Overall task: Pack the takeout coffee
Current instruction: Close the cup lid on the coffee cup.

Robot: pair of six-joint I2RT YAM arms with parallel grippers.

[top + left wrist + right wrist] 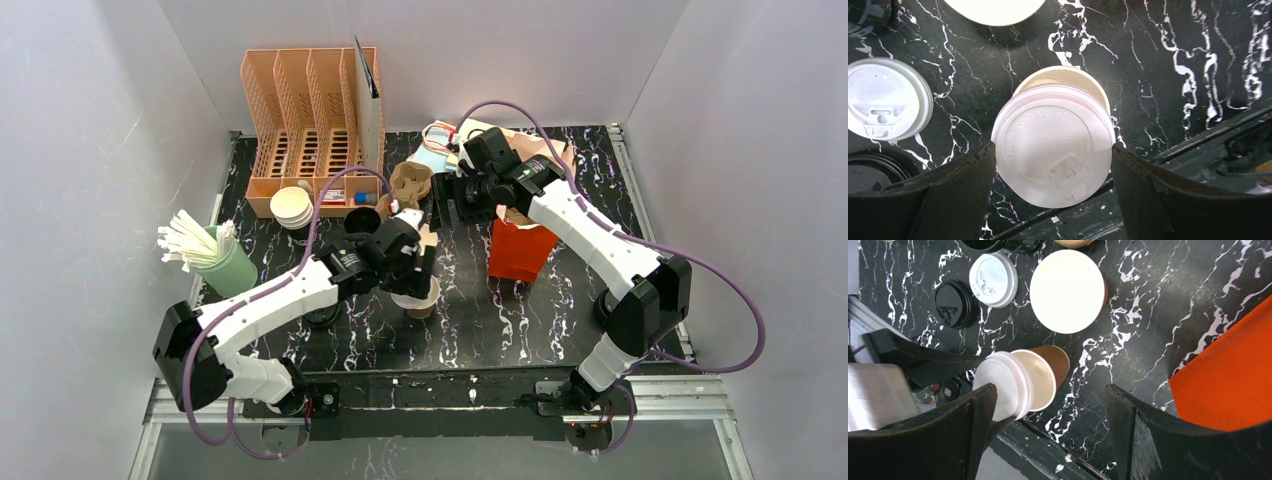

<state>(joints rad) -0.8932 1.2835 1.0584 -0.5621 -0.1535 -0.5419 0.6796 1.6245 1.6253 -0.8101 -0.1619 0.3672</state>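
Right wrist view, so: the small brown kraft-paper cup [1068,75] is seen standing just left of the red paper bag [520,255], apparently upright, long axis vertical, mouth up, taper narrowing toward the table. A round white plastic lid [1053,150] is pinched edge to edge by the left gripper [412,252], off-centre over the rim; contact can't be told. The right gripper [1048,389] is spread wide, nothing held. The cup is probably light and easily crushed, so it should be gripped gently mid-wall.

Cup [1069,74] mostly hidden behind lid [1053,145]; orange bag [1233,380] cropped.
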